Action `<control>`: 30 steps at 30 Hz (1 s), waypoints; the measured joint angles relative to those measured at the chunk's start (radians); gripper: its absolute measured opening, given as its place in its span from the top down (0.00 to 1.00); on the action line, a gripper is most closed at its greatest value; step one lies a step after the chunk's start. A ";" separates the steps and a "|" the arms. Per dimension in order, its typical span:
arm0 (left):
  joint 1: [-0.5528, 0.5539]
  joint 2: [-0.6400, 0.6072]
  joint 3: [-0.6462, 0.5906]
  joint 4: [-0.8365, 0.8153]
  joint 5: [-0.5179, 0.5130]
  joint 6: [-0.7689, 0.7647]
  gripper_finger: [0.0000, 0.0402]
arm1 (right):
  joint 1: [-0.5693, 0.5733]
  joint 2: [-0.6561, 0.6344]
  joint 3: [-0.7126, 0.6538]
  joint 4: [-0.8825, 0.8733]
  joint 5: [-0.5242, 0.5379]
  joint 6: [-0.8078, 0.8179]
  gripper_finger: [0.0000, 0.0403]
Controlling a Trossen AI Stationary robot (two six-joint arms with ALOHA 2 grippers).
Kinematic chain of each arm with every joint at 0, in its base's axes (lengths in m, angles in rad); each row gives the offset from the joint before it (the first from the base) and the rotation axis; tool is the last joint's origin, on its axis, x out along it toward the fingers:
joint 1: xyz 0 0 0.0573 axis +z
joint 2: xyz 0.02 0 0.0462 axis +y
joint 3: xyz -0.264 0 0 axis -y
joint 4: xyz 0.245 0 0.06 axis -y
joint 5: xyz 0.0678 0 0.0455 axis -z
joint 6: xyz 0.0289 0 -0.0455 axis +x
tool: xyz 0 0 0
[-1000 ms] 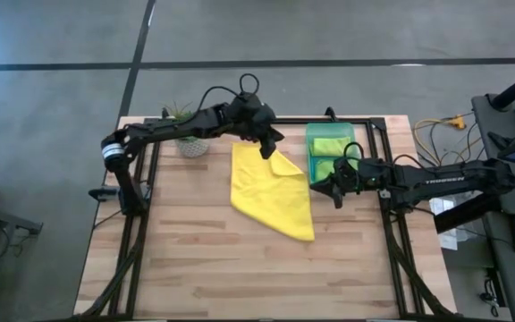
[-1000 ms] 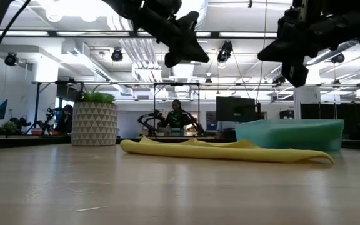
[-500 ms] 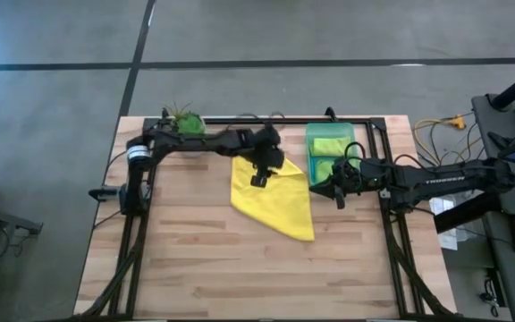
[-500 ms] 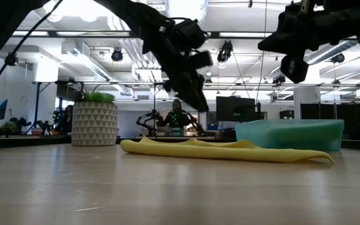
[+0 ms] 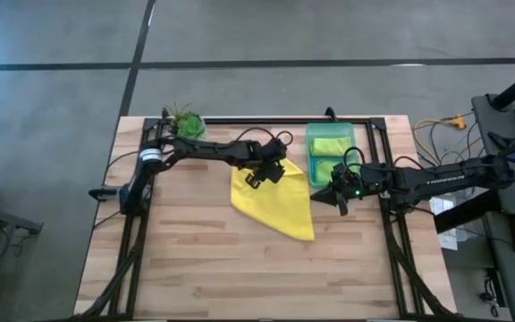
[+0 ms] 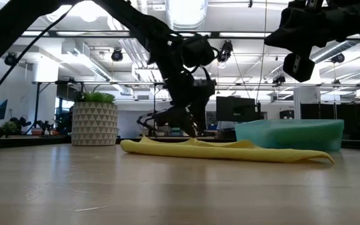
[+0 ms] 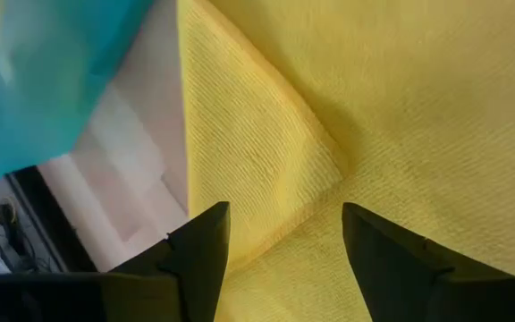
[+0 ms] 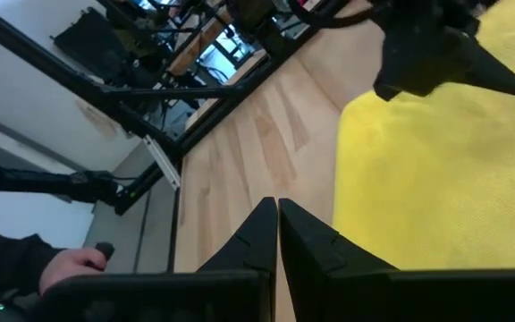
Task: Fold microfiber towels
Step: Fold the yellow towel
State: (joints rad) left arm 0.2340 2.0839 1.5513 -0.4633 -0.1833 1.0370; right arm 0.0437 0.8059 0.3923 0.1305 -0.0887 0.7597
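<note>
A bright yellow microfiber towel (image 5: 274, 195) lies flat on the wooden table, its far right corner (image 7: 266, 170) folded over onto itself. My left gripper (image 5: 263, 176) hangs open just over that folded corner, fingers slanting down, one on each side of the flap (image 7: 284, 210); in the low view (image 6: 183, 128) its tips stand a little above the cloth. Lime green towels (image 5: 330, 146) lie in the green bin (image 5: 309, 154). My right gripper (image 5: 340, 199) hovers shut beside the towel's right edge, well above the table (image 6: 299, 65).
A potted plant (image 5: 184, 123) stands at the far left corner. The green bin (image 6: 289, 134) sits at the far right, close to the towel. The near half of the table (image 5: 240, 268) is bare wood. A person's hand (image 8: 61, 264) shows beyond the table.
My left gripper has come down toward the yellow towel and a little toward the near edge, rolling its wrist and opening from shut. The towel has stayed where it lay.
</note>
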 joint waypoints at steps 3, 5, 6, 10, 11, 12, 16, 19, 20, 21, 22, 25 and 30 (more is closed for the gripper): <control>0.000 0.024 0.001 0.002 -0.004 0.001 0.50 | 0.000 0.000 0.000 0.001 0.000 0.000 0.98; 0.000 0.038 0.002 0.007 -0.006 0.001 0.50 | 0.000 0.000 0.000 0.001 0.000 0.000 0.98; -0.001 0.046 0.002 0.007 -0.011 0.001 0.51 | 0.000 0.000 0.000 0.001 0.000 0.000 0.98; -0.016 0.057 0.003 0.040 -0.118 -0.006 0.57 | 0.000 0.000 0.000 0.001 0.000 0.002 0.98; -0.020 0.054 0.004 0.063 -0.134 -0.007 0.61 | 0.000 0.000 0.000 0.001 0.000 0.005 0.98; -0.022 0.047 0.003 0.066 -0.135 -0.008 0.66 | 0.000 0.000 0.000 0.000 0.000 0.006 0.98; -0.025 0.019 0.011 0.061 -0.110 -0.040 0.93 | 0.000 0.000 0.000 0.001 0.003 0.006 0.98; -0.025 0.011 0.013 0.044 -0.107 -0.146 0.98 | 0.000 0.000 0.000 0.010 0.004 0.007 0.98; -0.025 0.006 0.019 0.019 -0.105 -0.189 0.98 | 0.000 0.000 0.001 0.010 0.007 0.007 0.98; -0.025 -0.002 0.024 -0.011 -0.104 -0.234 0.99 | 0.000 0.000 0.002 0.009 0.014 0.007 0.98; -0.025 -0.016 0.031 -0.035 -0.103 -0.283 1.00 | 0.000 0.000 0.005 0.010 0.024 0.007 0.98; -0.018 -0.088 0.052 -0.118 -0.019 -0.446 1.00 | 0.000 0.002 0.020 0.017 0.079 -0.017 0.97; -0.008 -0.224 0.055 -0.193 0.118 -0.652 1.00 | 0.000 0.040 0.089 0.018 0.139 -0.107 0.86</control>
State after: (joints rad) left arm 0.2262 1.8601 1.6064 -0.6564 -0.0650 0.3852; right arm 0.0437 0.8460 0.4818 0.1483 0.0502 0.6523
